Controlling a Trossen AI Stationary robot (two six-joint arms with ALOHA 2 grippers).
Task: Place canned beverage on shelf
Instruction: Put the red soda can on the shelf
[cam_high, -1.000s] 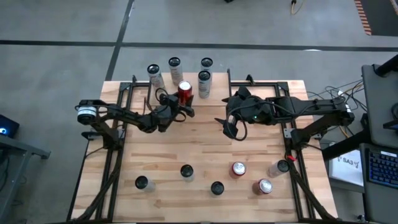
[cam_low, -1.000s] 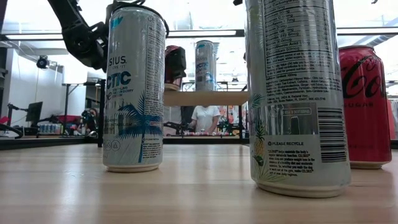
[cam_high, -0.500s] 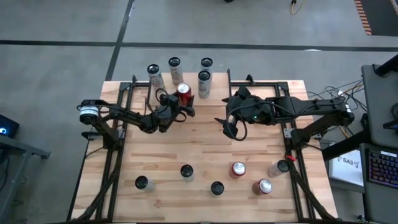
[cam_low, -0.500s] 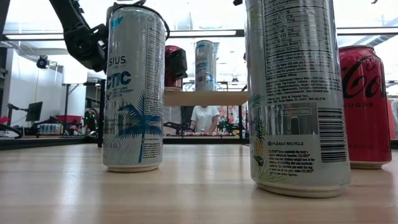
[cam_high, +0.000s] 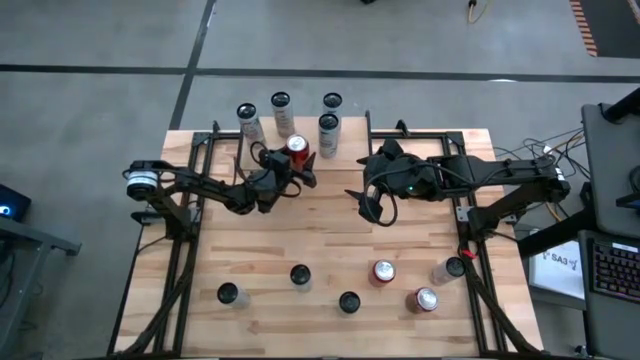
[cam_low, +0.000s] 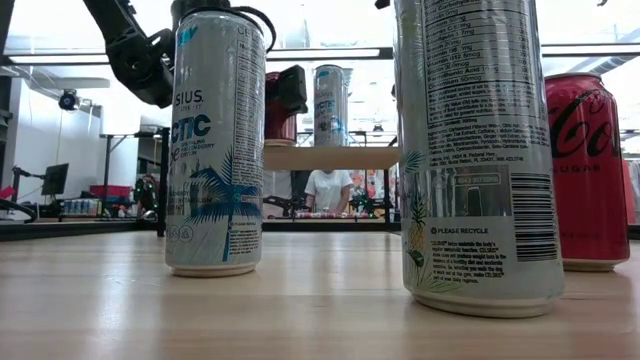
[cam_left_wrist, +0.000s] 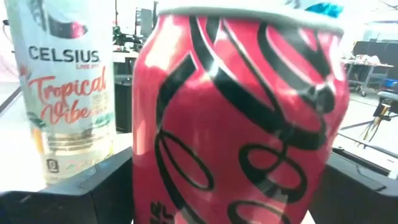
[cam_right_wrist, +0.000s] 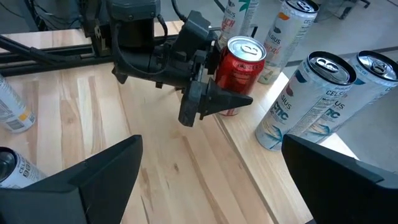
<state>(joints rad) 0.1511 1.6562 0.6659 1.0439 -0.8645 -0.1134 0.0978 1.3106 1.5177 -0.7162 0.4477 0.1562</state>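
Left claw (cam_high: 296, 168) standing released, fingers (cam_right_wrist: 214, 99) straddling the red can (cam_high: 297, 149) without clamping it. Red can sitting upright on the shelf (cam_low: 330, 158), beside the white Celsius cans (cam_high: 327, 134) at the far edge of the surface (cam_high: 330, 260). Right claw (cam_high: 368, 203) waiting spread wide, off to the side of the red can, gripping nothing.

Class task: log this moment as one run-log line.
left gripper: open around red can | red can: on shelf | right gripper: open, waiting mid-table

Left gripper (cam_right_wrist: 214, 84) spread around an upright red can (cam_right_wrist: 239, 71) on the shelf (cam_right_wrist: 249, 146), pale cans (cam_right_wrist: 305, 102) beside.
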